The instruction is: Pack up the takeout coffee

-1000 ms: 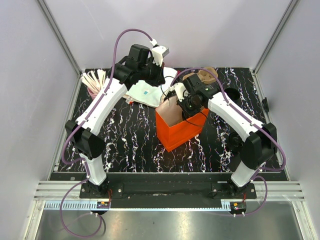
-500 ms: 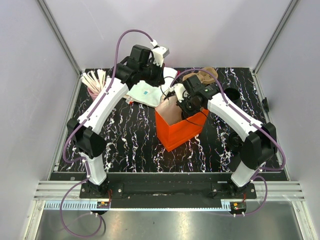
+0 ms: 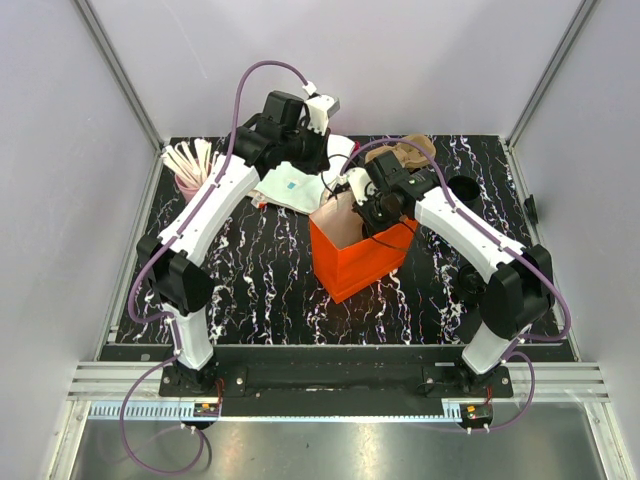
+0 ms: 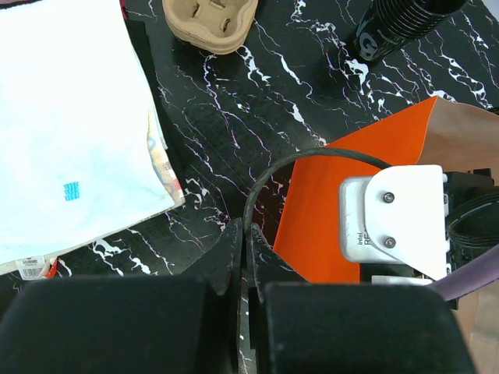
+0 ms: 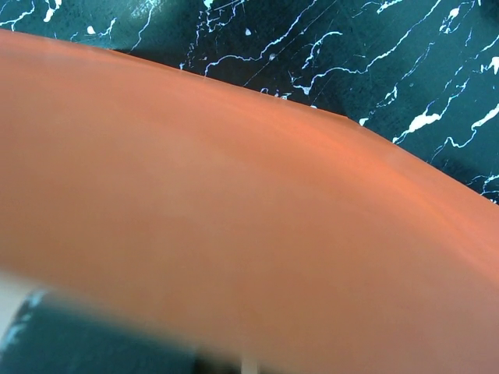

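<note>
Nothing had yet been packed: the black takeout cup (image 3: 462,188) was seen standing on the table (image 3: 265,285), apart from the orange paper bag (image 3: 362,262). The right gripper (image 3: 368,207) reached down inside the bag. The left gripper (image 4: 243,234) was shut on the bag's dark cord handle.

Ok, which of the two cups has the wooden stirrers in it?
The pink cup at the far left, with stirrers fanning out of its top. The black cup, right of the cardboard tray, shows none.

Bright, even overhead light; soft shadows. Right wrist view: orange bag (image 5: 234,202) close, badly blurred.
</note>
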`<state>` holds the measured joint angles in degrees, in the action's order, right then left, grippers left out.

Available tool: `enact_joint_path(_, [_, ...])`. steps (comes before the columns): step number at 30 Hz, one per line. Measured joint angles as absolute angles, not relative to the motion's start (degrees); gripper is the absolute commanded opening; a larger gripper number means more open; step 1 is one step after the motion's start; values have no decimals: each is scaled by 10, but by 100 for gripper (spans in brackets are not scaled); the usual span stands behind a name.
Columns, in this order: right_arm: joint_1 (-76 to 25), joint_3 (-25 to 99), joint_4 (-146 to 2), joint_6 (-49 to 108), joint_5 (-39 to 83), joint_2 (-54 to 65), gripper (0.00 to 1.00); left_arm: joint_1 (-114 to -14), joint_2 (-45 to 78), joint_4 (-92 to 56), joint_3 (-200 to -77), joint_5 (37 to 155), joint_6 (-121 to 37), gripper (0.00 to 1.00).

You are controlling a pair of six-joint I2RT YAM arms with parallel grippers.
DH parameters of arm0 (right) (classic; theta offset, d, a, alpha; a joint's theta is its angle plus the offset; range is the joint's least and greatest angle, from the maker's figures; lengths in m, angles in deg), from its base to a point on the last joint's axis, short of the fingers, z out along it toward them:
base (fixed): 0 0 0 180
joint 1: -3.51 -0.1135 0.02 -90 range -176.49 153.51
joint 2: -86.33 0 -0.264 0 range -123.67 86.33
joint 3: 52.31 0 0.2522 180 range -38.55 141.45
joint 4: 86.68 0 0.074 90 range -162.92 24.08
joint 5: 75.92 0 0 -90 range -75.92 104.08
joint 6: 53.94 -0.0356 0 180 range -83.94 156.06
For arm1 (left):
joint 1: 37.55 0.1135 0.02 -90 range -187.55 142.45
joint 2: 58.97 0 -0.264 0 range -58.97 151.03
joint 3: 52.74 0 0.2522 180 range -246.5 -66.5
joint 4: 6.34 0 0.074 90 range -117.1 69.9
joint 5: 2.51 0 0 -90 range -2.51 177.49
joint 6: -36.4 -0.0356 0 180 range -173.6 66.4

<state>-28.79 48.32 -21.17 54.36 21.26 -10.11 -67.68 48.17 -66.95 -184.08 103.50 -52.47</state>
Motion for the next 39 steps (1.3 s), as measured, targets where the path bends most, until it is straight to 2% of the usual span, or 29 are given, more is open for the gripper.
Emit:
enact_joint_path(17, [-288, 469, -226, 544, 225, -99, 0, -682, 482, -669, -1841, 1035, -525, 0])
enact_joint_path(20, [-288, 467, -227, 544, 227, -99, 3, -682, 482, -669, -1841, 1035, -525, 0])
enact_joint_path(27, [-288, 465, -228, 544, 227, -97, 15, -684, 482, -669, -1841, 1035, -525, 0])
enact_joint_path(39, [-288, 462, -221, 551, 221, -92, 52, -688, 482, -669, -1841, 1035, -525, 0])
